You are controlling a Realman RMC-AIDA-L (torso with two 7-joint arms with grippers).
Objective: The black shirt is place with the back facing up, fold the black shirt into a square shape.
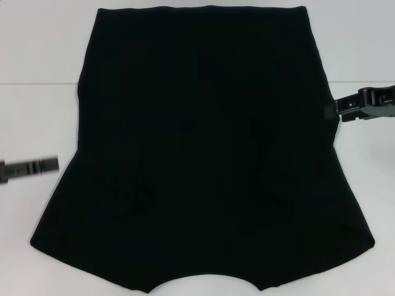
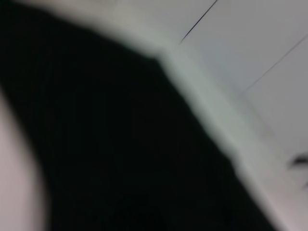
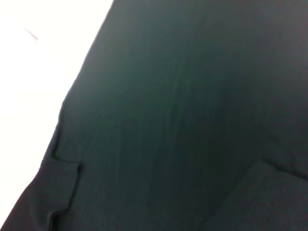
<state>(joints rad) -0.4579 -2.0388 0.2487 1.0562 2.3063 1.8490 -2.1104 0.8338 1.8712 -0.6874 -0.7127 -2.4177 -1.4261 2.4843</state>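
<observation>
The black shirt [image 1: 203, 148] lies flat on the white table, plain side up, with its neckline curve at the near edge and its straight hem at the far edge. Both sleeves flare out near the front. My left gripper [image 1: 49, 164] hovers over the table just left of the shirt, a short gap from the left sleeve. At the shirt's right edge is my right gripper [image 1: 340, 106], about halfway up the side. The left wrist view shows the black shirt [image 2: 110, 144] blurred beside the table, and the right wrist view shows the black shirt [image 3: 192, 110] close up with a sleeve seam.
The white table [image 1: 37, 111] shows as bare strips on both sides of the shirt. A seam line crosses the table [image 1: 43, 82] at the far left and right. The shirt reaches nearly to the near edge of the head view.
</observation>
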